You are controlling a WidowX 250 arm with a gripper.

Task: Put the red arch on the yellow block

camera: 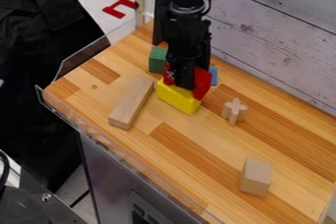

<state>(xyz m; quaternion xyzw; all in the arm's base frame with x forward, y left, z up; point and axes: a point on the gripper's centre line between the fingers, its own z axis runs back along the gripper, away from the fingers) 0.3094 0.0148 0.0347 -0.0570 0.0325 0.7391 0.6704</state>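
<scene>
"Worktop [197, 169], biggest first. What does it carry?"

"From my console I have the gripper [184, 81] hanging over its middle, toward the wall-side edge. Whether it's open or closed, or has hold of anything, I can't tell. The long wooden block [132, 102] lies between the middle and the left corner."

"And the yellow one?"

"The yellow block [177, 98] lies directly under my gripper, beside that long piece."

"Where's the arch?"

"The red arch [202, 83] is at the top of the yellow block. It's bright red, showing either side of the gripper, its centre hidden; I can't tell if its weight rests there."

"Smaller stuff?"

"A pale wooden block [256, 176] toward the right end, a green block [157, 59] by the arch, a wooden cross [234, 111] nearer the wall-side edge, and a bit of blue block [214, 75] behind the arch."
</scene>
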